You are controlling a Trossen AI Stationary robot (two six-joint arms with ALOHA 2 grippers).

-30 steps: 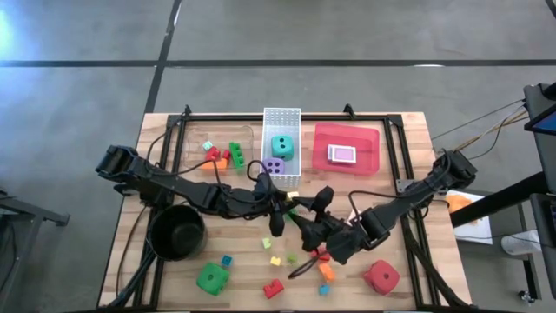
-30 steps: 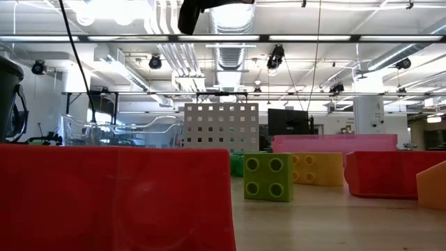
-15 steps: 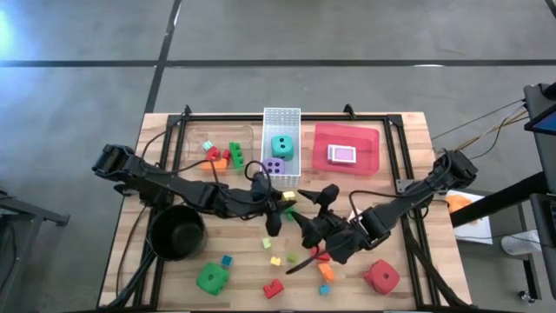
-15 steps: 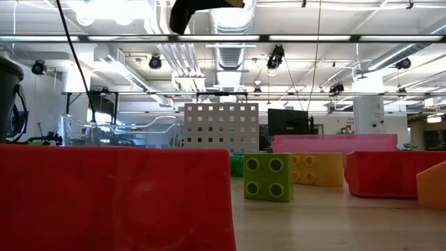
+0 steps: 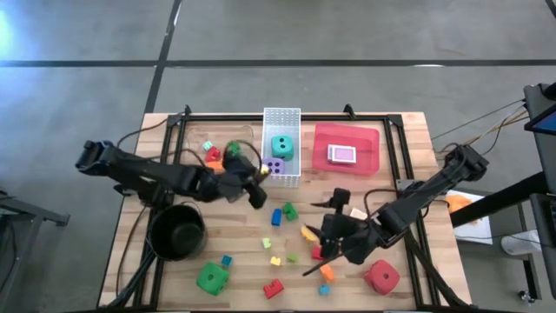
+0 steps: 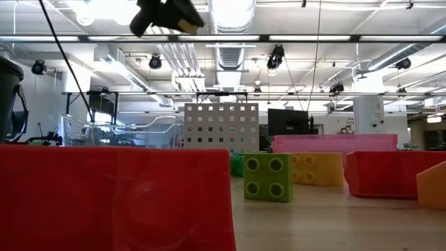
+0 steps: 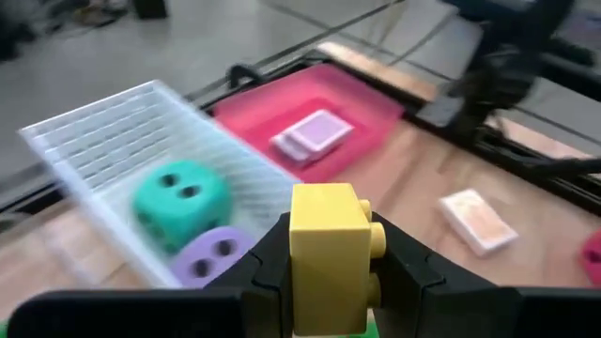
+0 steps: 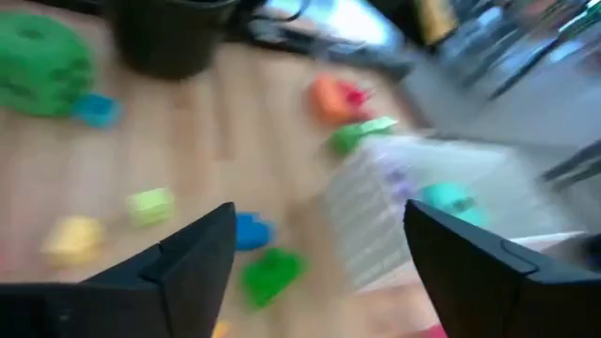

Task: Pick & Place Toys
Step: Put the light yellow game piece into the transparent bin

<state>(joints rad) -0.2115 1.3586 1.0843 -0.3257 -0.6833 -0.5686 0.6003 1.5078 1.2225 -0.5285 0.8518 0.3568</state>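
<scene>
My left gripper (image 5: 257, 176) is shut on a small yellow building brick (image 7: 329, 239), held well above the table beside the white basket (image 5: 282, 117); it also shows high in the low view (image 6: 167, 14). The basket holds a teal die (image 5: 281, 145) and a purple die (image 5: 274, 165). My right gripper (image 5: 325, 235) is open and empty above loose bricks near the table's middle: blue (image 5: 276, 216), green (image 5: 289, 210), orange (image 5: 309, 233). A green die (image 5: 211, 278) and a red die (image 5: 380, 276) rest on the table near its front edge. My left gripper pinches the yellow brick between its two fingers, which lie on two opposite side faces (image 7: 299, 253). The studs (image 7: 376, 239) point sideways. The brick is lifted clear of the table.
A round black pot (image 5: 178, 230) stands at the near left. A clear bin (image 5: 217, 148) at the far left holds red, orange and green bricks. A red tray (image 5: 369, 161) at the far right holds a card pack (image 5: 341, 155). Another card pack (image 7: 479, 221) lies on the table.
My left gripper has carried the yellow brick from the table's middle toward the far left, ending beside the white basket, still shut on it. My right gripper has drawn back toward the table's near right, staying open, and an orange brick now shows where it was.
</scene>
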